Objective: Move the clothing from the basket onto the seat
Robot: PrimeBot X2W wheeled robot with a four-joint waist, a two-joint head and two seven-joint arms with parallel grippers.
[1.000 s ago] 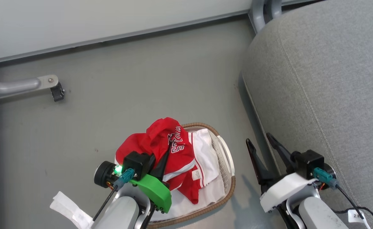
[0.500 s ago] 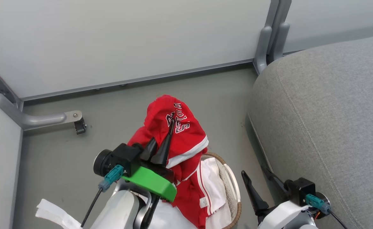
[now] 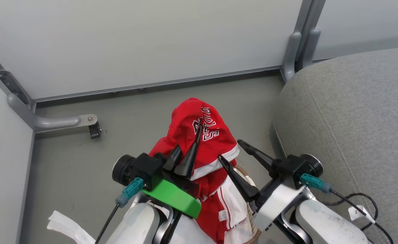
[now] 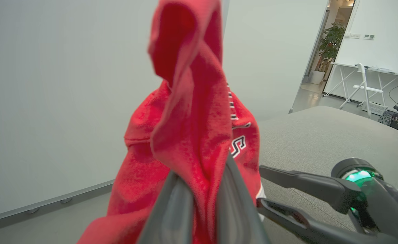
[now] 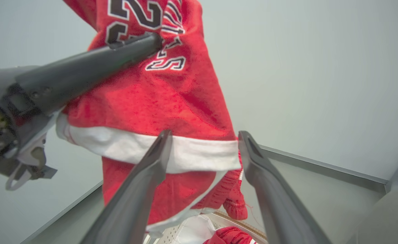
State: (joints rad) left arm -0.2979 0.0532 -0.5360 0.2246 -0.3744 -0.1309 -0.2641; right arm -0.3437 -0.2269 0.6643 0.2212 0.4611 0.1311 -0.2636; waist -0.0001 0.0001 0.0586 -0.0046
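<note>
The clothing [image 3: 199,135], a red garment with a white band, a dark "23" and white lettering, hangs lifted above the basket [image 3: 243,170]. My left gripper [image 3: 190,142] is shut on a fold near its top, seen close in the left wrist view [image 4: 202,179]. My right gripper [image 3: 230,149] is open just right of the hanging garment, its fingers either side of the white hem [image 5: 185,154] and apart from it. More red cloth [image 5: 229,234] and white fabric with red stripes [image 3: 231,203] lie in the basket. The grey seat [image 3: 348,112] lies to the right.
Pale wall panels close off the back and left, with a metal floor bracket [image 3: 66,121] and an upright post [image 3: 299,51]. A white paper strip [image 3: 66,225] hangs from my left arm at lower left. A black cable with a tag [image 3: 358,211] trails over the seat's edge.
My left gripper has lifted the red garment up out of the basket. My right gripper has swung left from beside the seat to the garment's hem. The head view has tilted upward.
</note>
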